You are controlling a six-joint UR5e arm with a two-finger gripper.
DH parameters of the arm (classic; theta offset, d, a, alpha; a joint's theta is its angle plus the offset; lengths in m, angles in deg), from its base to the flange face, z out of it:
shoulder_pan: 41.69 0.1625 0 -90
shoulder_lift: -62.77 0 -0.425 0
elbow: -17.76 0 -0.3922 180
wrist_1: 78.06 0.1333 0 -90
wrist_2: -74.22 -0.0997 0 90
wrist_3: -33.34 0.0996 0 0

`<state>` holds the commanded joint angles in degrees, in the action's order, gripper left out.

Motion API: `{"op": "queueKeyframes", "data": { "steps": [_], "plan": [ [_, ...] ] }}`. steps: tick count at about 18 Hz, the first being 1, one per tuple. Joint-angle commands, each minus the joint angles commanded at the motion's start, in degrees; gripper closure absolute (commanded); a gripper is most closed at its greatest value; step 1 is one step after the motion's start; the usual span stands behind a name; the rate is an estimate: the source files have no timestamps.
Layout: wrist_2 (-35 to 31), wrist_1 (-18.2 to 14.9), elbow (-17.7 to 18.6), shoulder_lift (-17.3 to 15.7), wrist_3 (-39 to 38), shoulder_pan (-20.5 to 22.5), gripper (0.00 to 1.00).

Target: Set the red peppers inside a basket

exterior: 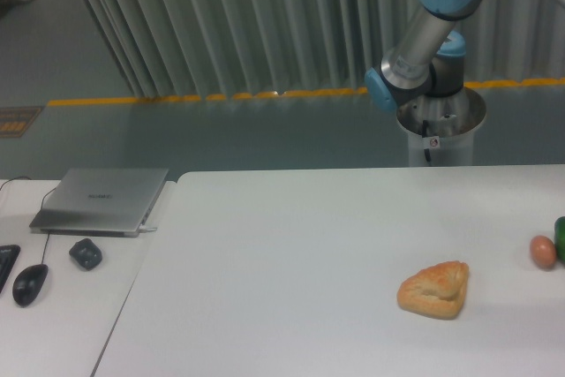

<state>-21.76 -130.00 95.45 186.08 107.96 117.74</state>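
The red peppers are out of view in this frame, and no basket shows either. Only the arm's upper links show at the top right, reaching out past the frame's right edge. The gripper itself is out of view. On the white table lie a golden-brown bread piece, a brown egg near the right edge, and a sliver of a green vegetable beside it.
A closed grey laptop, a small dark lump, a black mouse and a keyboard corner sit on the left desk. The robot's base pedestal stands behind the table.
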Motion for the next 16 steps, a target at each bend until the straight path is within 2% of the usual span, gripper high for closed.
{"op": "queueKeyframes", "data": {
  "steps": [7,11,16],
  "plan": [
    [0.4,-0.1,-0.3,-0.8,-0.2,-0.1,0.0],
    [1.8,-1.9,0.4,-4.0,0.0,-1.5,0.0],
    [1.9,-4.7,0.4,-5.9,0.1,-2.9,0.0]
  ]
}}
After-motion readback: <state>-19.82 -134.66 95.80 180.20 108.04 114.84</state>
